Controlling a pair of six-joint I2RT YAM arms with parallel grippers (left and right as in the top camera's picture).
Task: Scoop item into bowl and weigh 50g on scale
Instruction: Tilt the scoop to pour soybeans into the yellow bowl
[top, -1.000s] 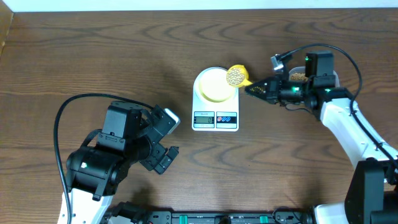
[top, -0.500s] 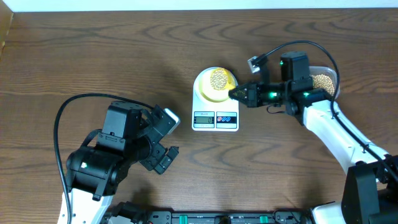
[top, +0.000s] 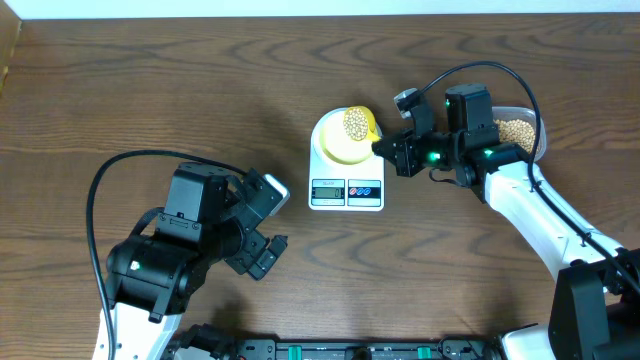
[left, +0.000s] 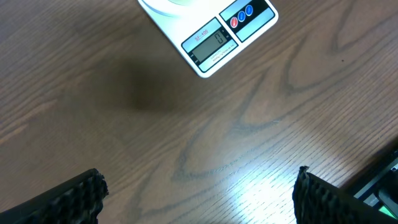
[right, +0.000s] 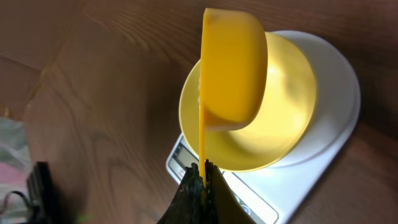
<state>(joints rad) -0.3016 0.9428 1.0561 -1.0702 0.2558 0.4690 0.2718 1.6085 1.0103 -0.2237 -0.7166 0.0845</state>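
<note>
Nearest the robot's base, the left end effector (top: 279, 221) hung over bare tabletop (top: 120, 90) on the near-left side of the scale (top: 347, 172), well apart from it. Its jaws stood wide with nothing between them. In the left wrist view the two dark fingers (left: 68, 199) sat at the bottom corners of the frame. The scale's front edge, with a small display and a red and a blue button, showed at the top.

The scale lay flat at mid-table with its display edge toward the robot. On its round platform sat the bowl (top: 340, 148), pale yellow and about as wide as the platform itself.

From the right of the scale, the right end effector (top: 386, 151) reached in well above platform height. Its jaws were pinched tight on the thin handle of a yellow scoop (top: 359, 125) – the right wrist view showed the handle running straight into the closed fingertips (right: 202, 186). The scoop hung above the bowl's far-right rim, turned onto its side in that view, and whether it touched the rim could not be told. From overhead, beans (top: 355, 122) filled its cup.

Farther right of the scale, partly behind the right arm, stood a clear tub (top: 537, 128) holding more beans.
</note>
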